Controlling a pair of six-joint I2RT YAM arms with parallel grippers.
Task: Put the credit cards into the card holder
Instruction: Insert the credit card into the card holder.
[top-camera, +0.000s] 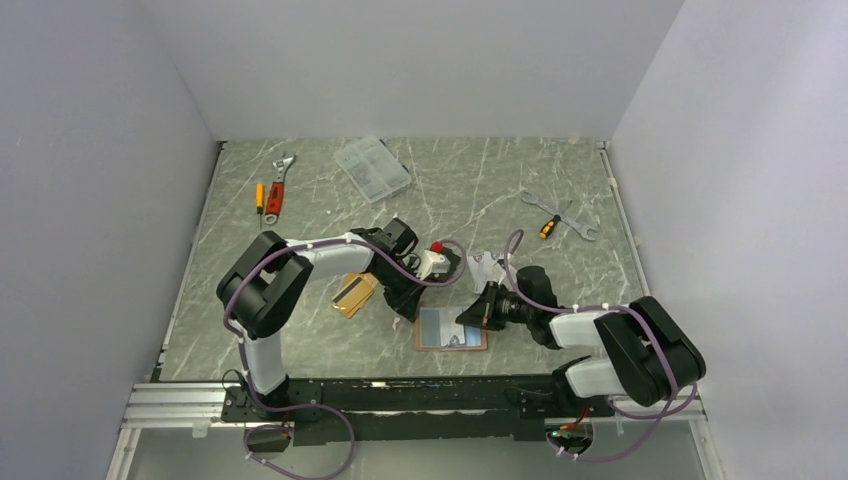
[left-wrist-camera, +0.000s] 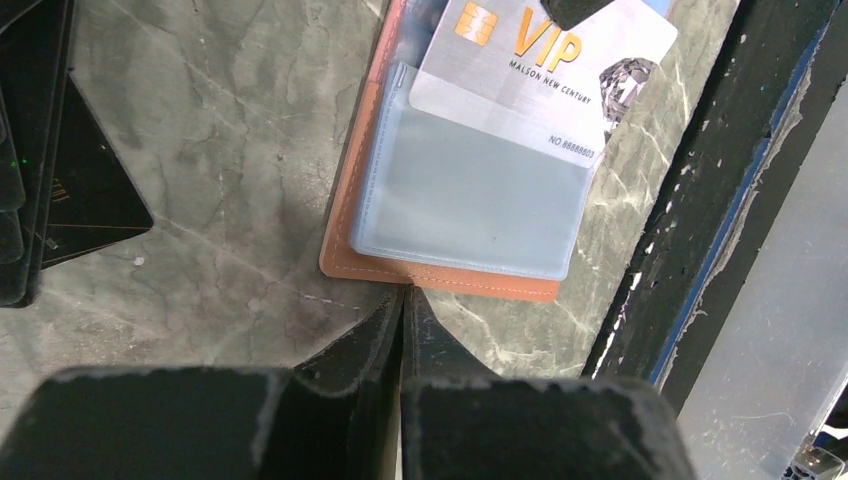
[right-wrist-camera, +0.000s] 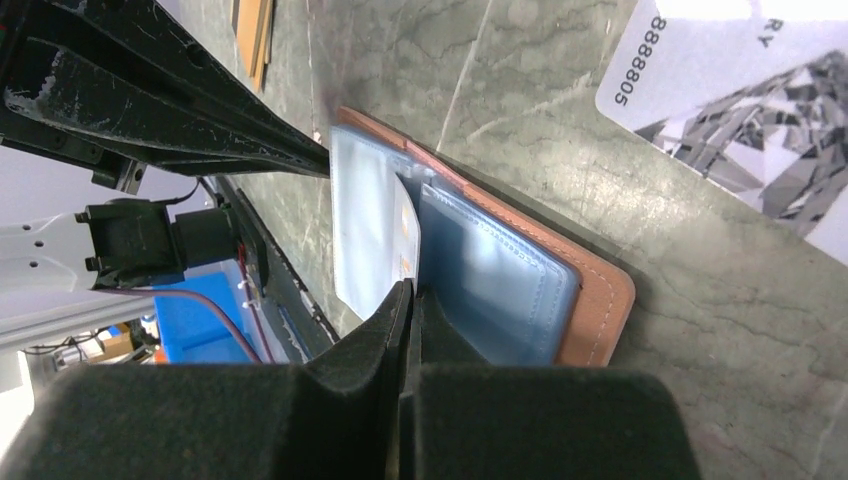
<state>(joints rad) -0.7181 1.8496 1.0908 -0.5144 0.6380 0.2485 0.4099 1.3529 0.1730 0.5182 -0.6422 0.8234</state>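
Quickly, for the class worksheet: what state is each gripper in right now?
Left gripper: closed, holding nothing, tips at the card holder edge.
Right gripper: closed, holding nothing, tips on the silver card.

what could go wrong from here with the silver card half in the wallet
1. The silver card is only partly in the card holder's pale-blue pocket and looks skewed to it. A push from the shut right hand might jam a corner.
2. The shut left hand only meets the holder's edge, so the holder may slide or turn.
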